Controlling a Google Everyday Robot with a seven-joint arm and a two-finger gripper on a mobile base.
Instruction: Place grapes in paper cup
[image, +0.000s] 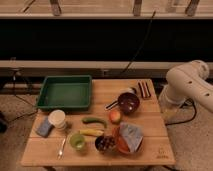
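Wooden bench (150, 150) carries a spread of kitchen things, while the robot's white arm (186, 84) is folded just off its right edge, clear of everything on it. The pincer does not show among the arm's segments, so whether it stands wide or narrow cannot be told.

The grapes (105, 143), a dark reddish cluster, sit in a small dark cup (99, 148) near the front edge, between a green cup (76, 141) and an orange plate (120, 146) that holds a crumpled blue-grey cloth (131, 135). The paper cup (57, 119) stands upright near the left edge, well apart from the grapes, with a blue sponge (44, 128) just beside it.

A green tray (64, 93) fills the back left corner. A maroon bowl (128, 102) stands toward the back right, an orange-red fruit (115, 116) just in front of it. A green vegetable (94, 120) and a banana (91, 132) lie near the middle, and a spoon (62, 146) rests left of the green cup. Two dark bars (144, 89) lie at the back right corner.
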